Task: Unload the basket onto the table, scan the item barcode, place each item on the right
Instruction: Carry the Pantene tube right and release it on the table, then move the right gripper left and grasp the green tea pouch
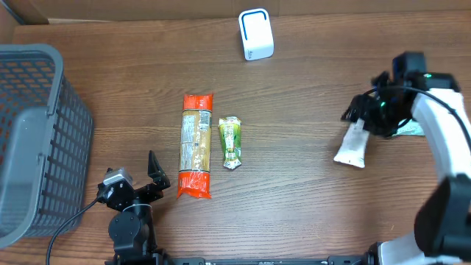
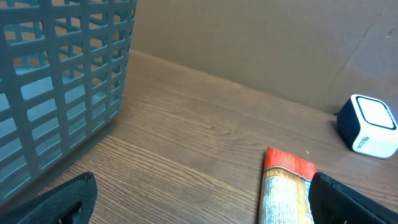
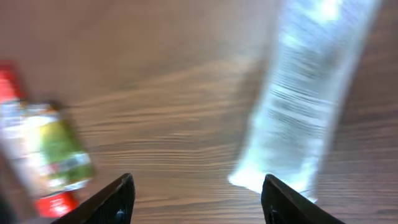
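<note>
A white tube lies flat on the wooden table at the right. My right gripper hovers just above its far end, open, with nothing between the fingers. In the right wrist view the gripper stands wide and the blurred white tube lies next to the right finger. The white scanner box stands at the back centre. My left gripper rests open at the front left, beside an orange packet. From the left wrist, that gripper is empty and the orange packet lies by its right finger.
A grey plastic basket fills the left edge, close to the left arm. A small green packet lies next to the orange one. A pale teal item peeks out under the right arm. The scanner box also shows far right in the left wrist view.
</note>
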Available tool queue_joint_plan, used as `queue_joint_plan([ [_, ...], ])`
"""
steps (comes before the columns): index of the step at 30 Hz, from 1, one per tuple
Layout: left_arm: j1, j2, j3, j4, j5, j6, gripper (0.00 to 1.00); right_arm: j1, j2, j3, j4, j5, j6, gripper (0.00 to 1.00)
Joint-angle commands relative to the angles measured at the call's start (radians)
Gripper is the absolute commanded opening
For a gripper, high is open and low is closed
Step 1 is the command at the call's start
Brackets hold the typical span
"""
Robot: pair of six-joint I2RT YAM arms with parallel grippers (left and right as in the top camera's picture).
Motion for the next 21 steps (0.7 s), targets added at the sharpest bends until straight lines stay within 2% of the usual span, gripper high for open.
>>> queue_joint_plan([
  [1,-0.006,-0.010,-0.001,0.000,-0.014,0.016,1.00,0.006,-0.124,0.090,-0.026,-0.113,-0.007,0.66],
  [9,-0.006,-0.010,-0.001,0.000,-0.014,0.016,1.00,0.023,-0.286,0.108,-0.029,-0.142,-0.008,0.66],
  [21,-0.006,-0.010,-0.001,0.000,-0.014,0.016,1.00,0.031,-0.294,0.108,-0.037,-0.143,-0.012,0.67],
])
